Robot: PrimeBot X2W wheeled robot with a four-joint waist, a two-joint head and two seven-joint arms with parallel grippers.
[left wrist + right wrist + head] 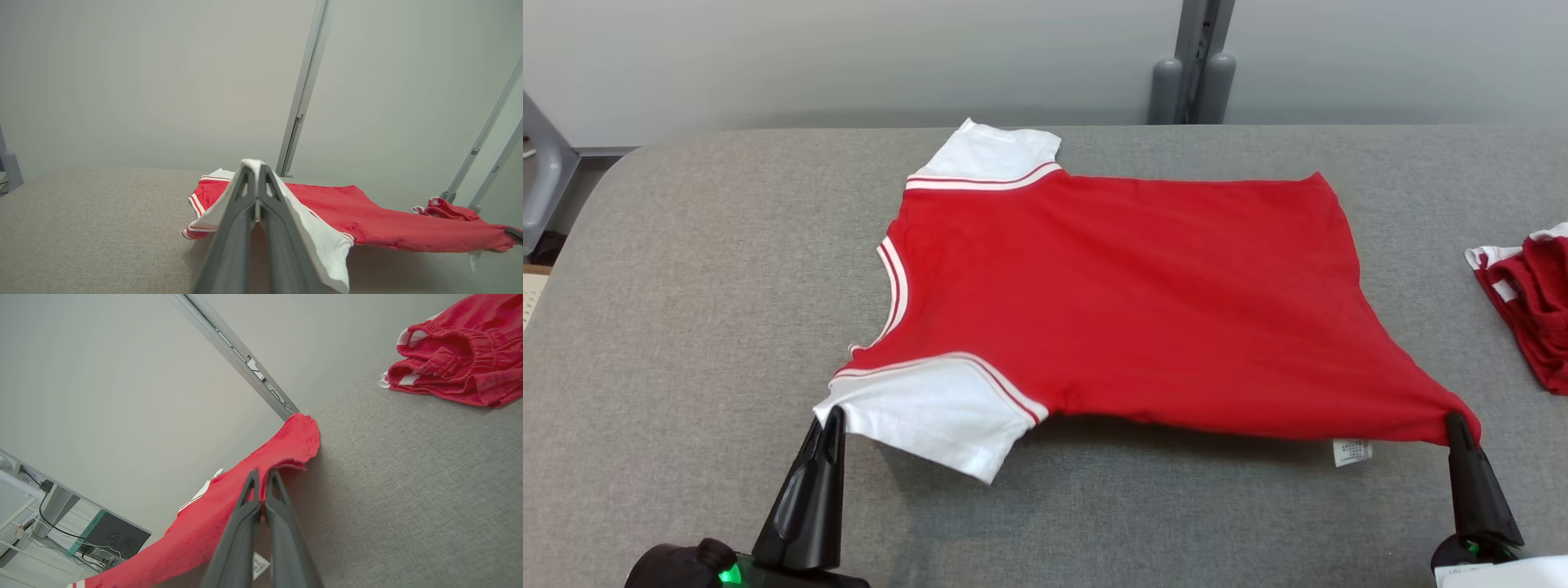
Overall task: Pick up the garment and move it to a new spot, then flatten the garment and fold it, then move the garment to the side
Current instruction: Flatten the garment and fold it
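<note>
The red garment (1127, 302) with white sleeves lies spread across the middle of the grey desk (686, 327). Its far edge rests on the cloth surface and its near edge is raised, casting a shadow beneath. The left fingers (829, 433), at its 7 o'clock, are clamped on the white sleeve corner. The right fingers (1458, 433), at 5 o'clock, pinch the hem corner. A crumpled red garment (1531, 302) sits well apart at 3 o'clock.

This looks like the flattening step. The next move calls for lowering both corners evenly, keeping the near edge taut so no slack bunches up, then letting go.
</note>
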